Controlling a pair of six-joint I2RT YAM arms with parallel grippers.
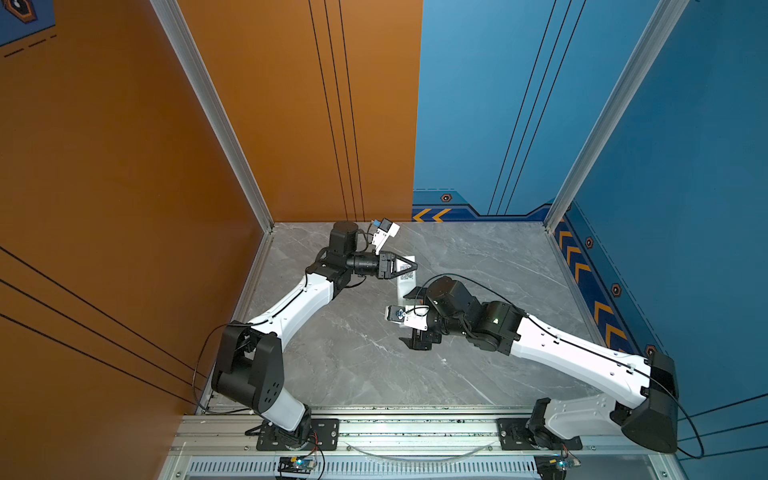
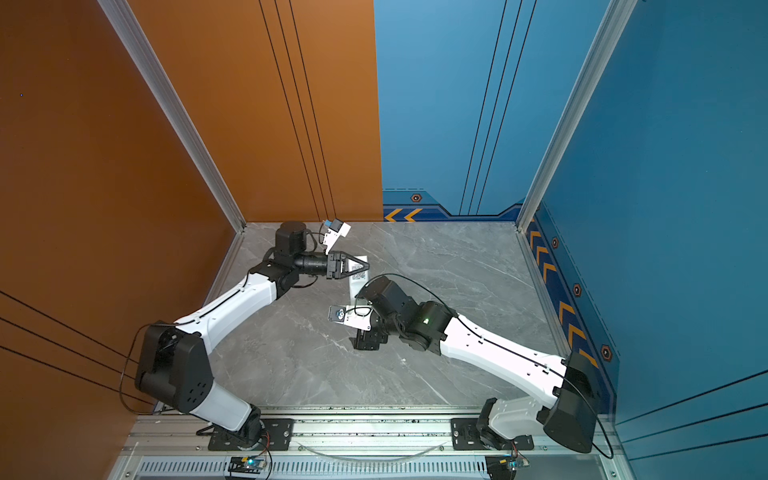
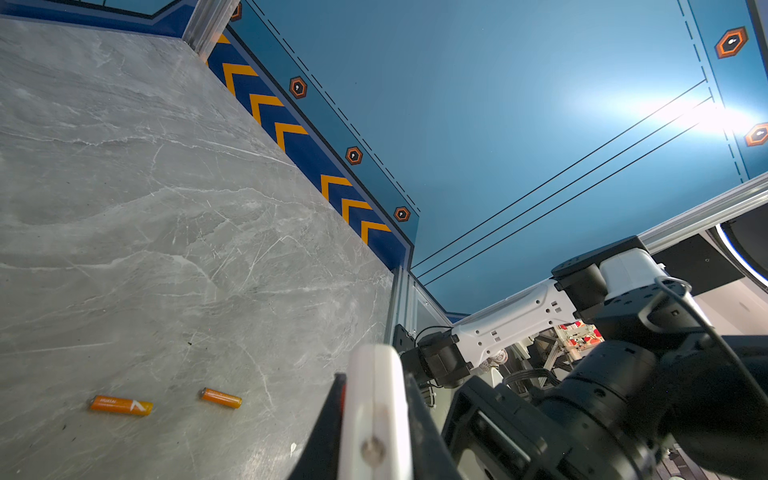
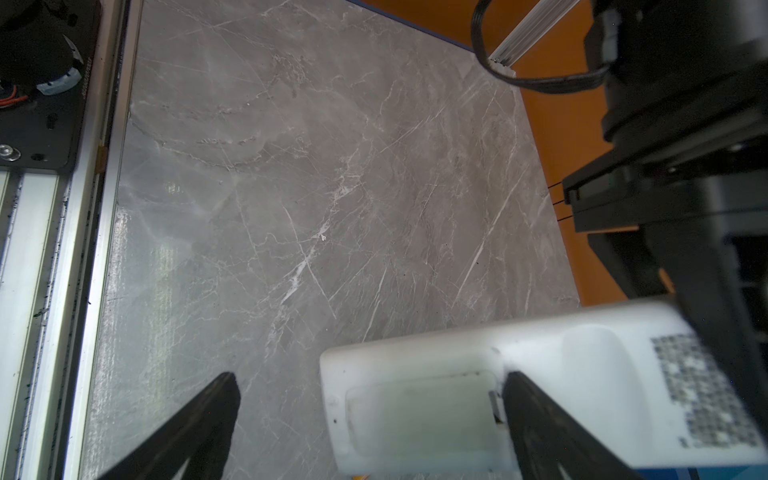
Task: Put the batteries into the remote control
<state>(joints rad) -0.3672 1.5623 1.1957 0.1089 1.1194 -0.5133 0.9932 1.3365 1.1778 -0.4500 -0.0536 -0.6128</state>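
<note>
Your left gripper [image 1: 409,266] is clamped on the remote [image 1: 404,286], holding it edge-on off the table [image 1: 478,266], back side up. In the right wrist view the remote [image 4: 540,374] shows a plain white back, a recessed battery-cover panel and a QR-type label toward the end the left gripper holds.

Your right gripper [image 4: 374,424] stands wide open and empty, one finger [image 4: 536,419] against the cover's edge, the other out over bare table. So the cover lies right between the spread fingers, and the right arm is the one placed to work it; the remote's long axis runs along the fingers' line.

Both batteries [image 3: 120,405] [image 3: 221,397] show only in the left wrist view: orange, pale-tipped, lying flat on the table, near each other, not touching. In both top views they are hidden, probably under the arms.

Cover looks still seated; judged step: opening it.
</note>
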